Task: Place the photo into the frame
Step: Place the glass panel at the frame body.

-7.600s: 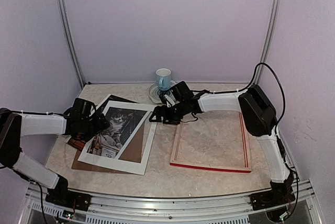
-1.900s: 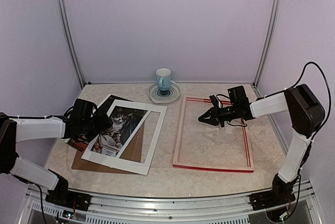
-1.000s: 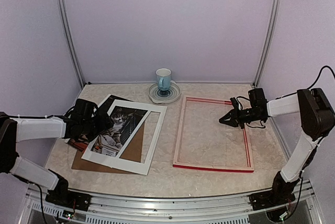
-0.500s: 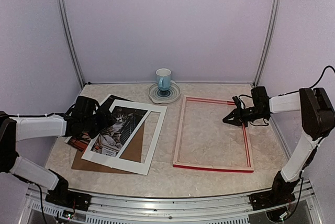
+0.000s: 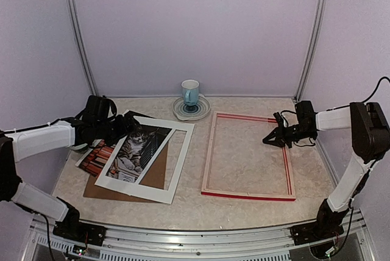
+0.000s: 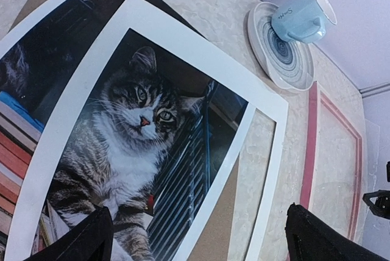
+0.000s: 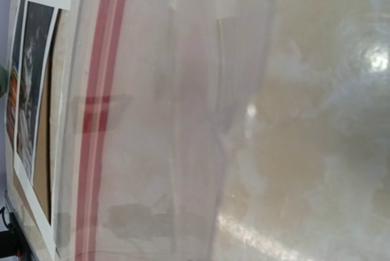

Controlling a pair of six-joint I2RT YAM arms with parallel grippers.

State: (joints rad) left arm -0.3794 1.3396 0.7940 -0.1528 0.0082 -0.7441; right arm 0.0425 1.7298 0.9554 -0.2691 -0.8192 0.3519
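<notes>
The photo [image 5: 129, 149] of a grey tabby cat lies at the left of the table. It is partly covered by a white mat board [image 5: 177, 157], and the cat [image 6: 122, 133] shows through the mat's window. My left gripper [image 5: 124, 128] hovers over the photo's far left part, apart from it. It is open, its black fingertips [image 6: 91, 239] wide at the bottom of the left wrist view. The frame [image 5: 247, 195] lies flat at the right, its red front edge toward me. My right gripper [image 5: 270, 139] is shut above the frame's right rail, with nothing seen in it.
A brown backing board [image 5: 97, 189] lies under the photo and mat. A pale blue cup [image 5: 190, 92] stands on a striped saucer [image 5: 201, 110] at the back middle. The right wrist view is blurred, showing the frame's red rail [image 7: 97, 90] and none of its own fingers.
My left arm has risen and moved toward the back and slightly right. My right gripper has drifted right and back, from the frame's middle to its right rail, and has shut.
</notes>
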